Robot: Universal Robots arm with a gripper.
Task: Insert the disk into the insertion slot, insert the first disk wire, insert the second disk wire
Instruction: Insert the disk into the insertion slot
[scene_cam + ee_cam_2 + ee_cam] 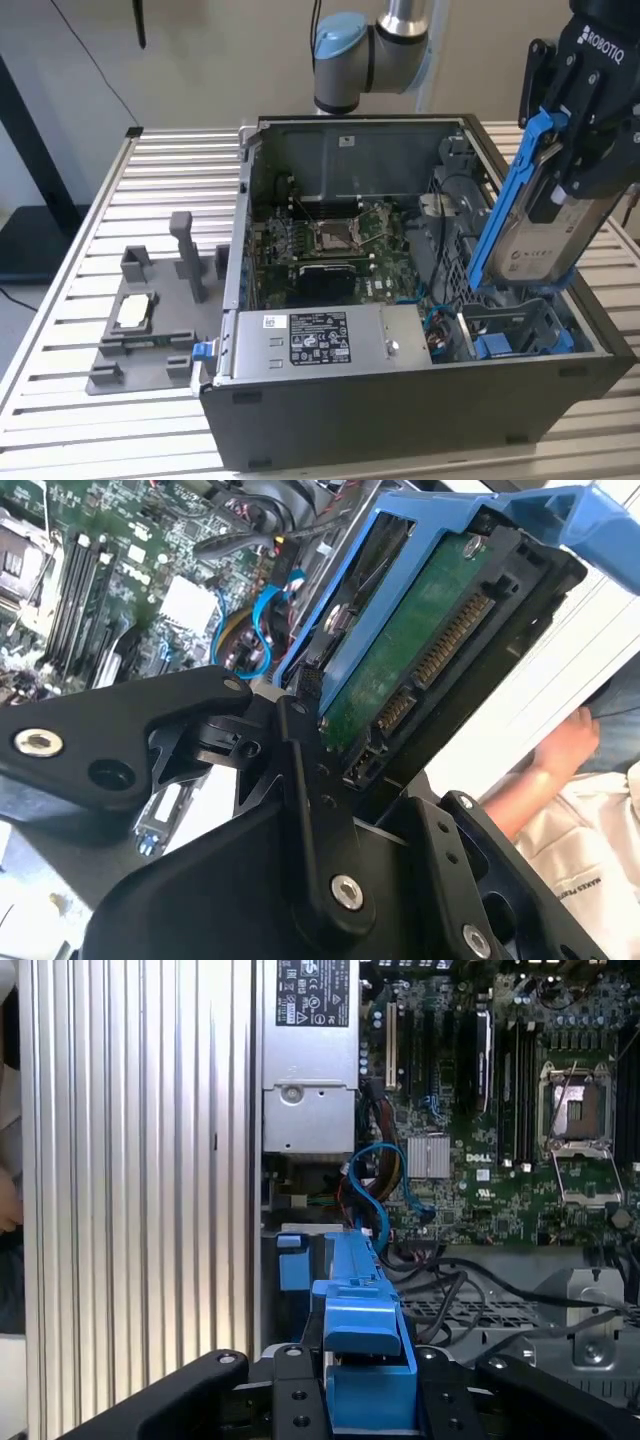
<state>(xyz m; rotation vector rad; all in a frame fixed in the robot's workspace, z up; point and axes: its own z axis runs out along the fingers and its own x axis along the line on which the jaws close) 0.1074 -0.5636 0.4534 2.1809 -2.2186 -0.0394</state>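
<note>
In the exterior view the black gripper (pixel 568 150), cut off at the frame's edge, pinches the silver-grey, blue-framed metal disk (pixel 528 235). The disk's long axis is steeply tilted, its lower end just over the dark grey, blue-railed insertion slot (pixel 512 325). In the second wrist view its green circuit-board face shows; in the first wrist view the disk hides most of the slot.

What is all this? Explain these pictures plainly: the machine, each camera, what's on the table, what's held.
The machine is a robot arm ending in a black gripper. The exterior view comes from a camera off the arm; both wrist views come from cameras riding on the arm. On the slatted metal table stand an open computer case, its green motherboard showing, and a grey holder tray. The gripper is shut on the disk, a hard drive in a blue frame, held steeply tilted over the insertion slot, not yet seated. A person's hand appears in the second wrist view.
</note>
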